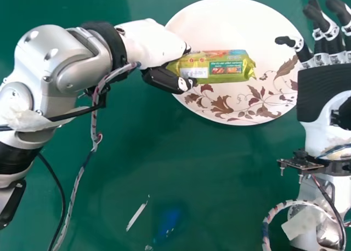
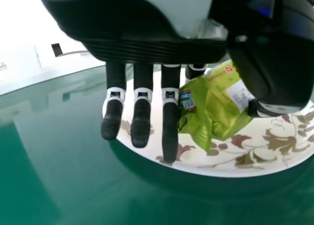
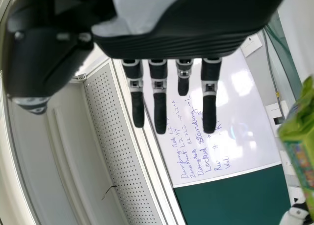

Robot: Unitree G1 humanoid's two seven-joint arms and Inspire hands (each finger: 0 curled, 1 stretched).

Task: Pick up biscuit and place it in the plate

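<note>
Biscuit packet point(image 1: 236, 71) is pinched by the left hand point(image 1: 151, 43) at the nine-o'clock side of the plate point(image 1: 230, 21). Right hand point(image 1: 328, 89), fingers straight, is at three o'clock.

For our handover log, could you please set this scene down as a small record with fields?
item: green biscuit packet
item place: within the plate's outline in the head view
contact with plate: cannot tell
plate: white, brown leaf pattern, on green table
left hand: gripping one end of the packet
right hand: open, at the plate's right side in the head view
release: not yet done
</note>
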